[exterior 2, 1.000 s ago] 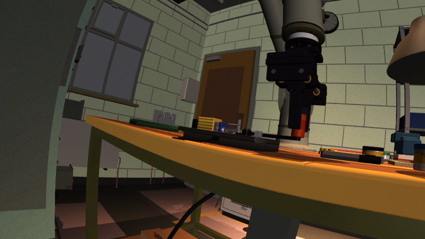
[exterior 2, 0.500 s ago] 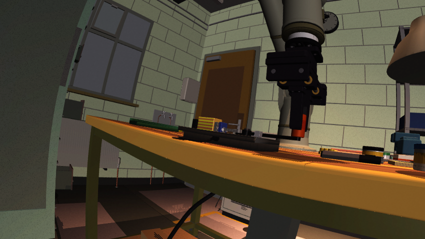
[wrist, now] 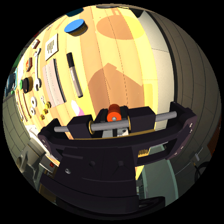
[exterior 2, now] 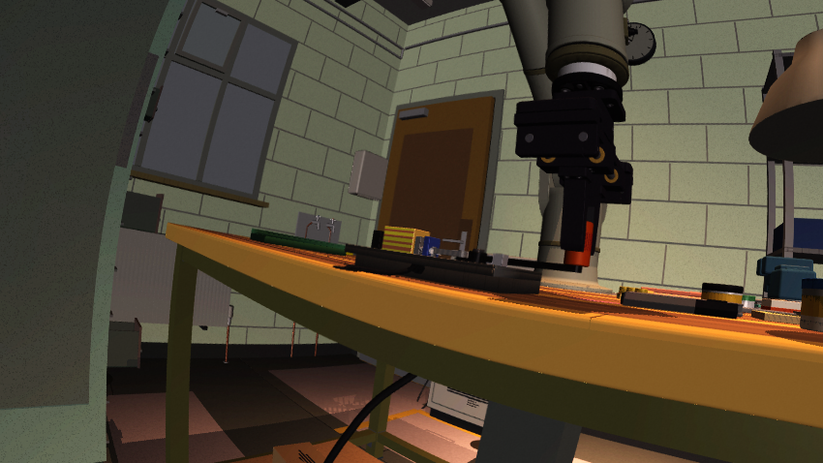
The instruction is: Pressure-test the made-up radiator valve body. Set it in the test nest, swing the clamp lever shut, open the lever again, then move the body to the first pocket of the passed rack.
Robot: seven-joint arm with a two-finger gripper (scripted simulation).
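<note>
The clamp lever's thin black arm reaches right from the dark test fixture on the orange bench and ends in an orange-red handle. That orange handle is gripped by my closed gripper, which hangs straight down over it from the arm above. On the fixture a small blue and silver part sits by a yellow striped block; I cannot tell whether it is the valve body. A green rack lies farther left along the bench.
Behind the bench stand a brick wall, a brown door and a window. To the right lie a black marker, a spanner, tins and a blue box. The bench front edge runs close below the fixture.
</note>
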